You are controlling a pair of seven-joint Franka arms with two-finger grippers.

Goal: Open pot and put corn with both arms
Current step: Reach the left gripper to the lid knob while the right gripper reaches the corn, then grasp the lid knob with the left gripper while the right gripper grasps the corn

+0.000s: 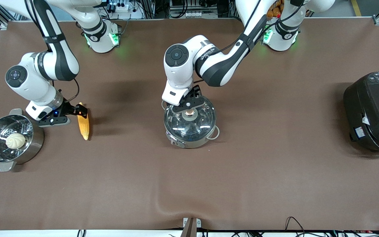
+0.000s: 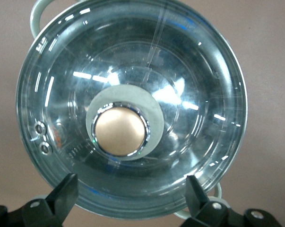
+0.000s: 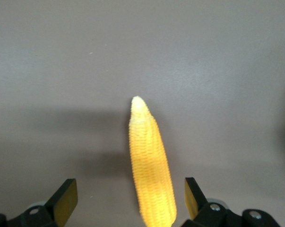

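So the pot (image 1: 190, 126) is sitting about mid-table with its glass lid (image 2: 133, 106) on, copper-coloured knob (image 2: 120, 130) dead centre. The left gripper (image 1: 189, 104) hangs right over that lid, fingers (image 2: 63, 193) spread wide and not touching the knob; in the left wrist view the knob sits between the two fingertips but clearly lower down, with open space all round it.

The corn (image 1: 83, 125) is lying flat on the brown table (image 1: 242, 171), well apart from the pot, toward the right arm's end. The right gripper (image 1: 77, 111) is still well above the cob, jaws apart. In the right wrist view the cob (image 3: 151, 165) runs up between the two fingers (image 3: 65, 201) with gaps on both sides, so nothing is clamped.

Just beside that gripper, at the table's edge, there's a steel steamer pot (image 1: 10, 140) with a pale bun (image 1: 15, 140) in it. A big black cooker (image 1: 373, 112) sits way over at the left arm's end.
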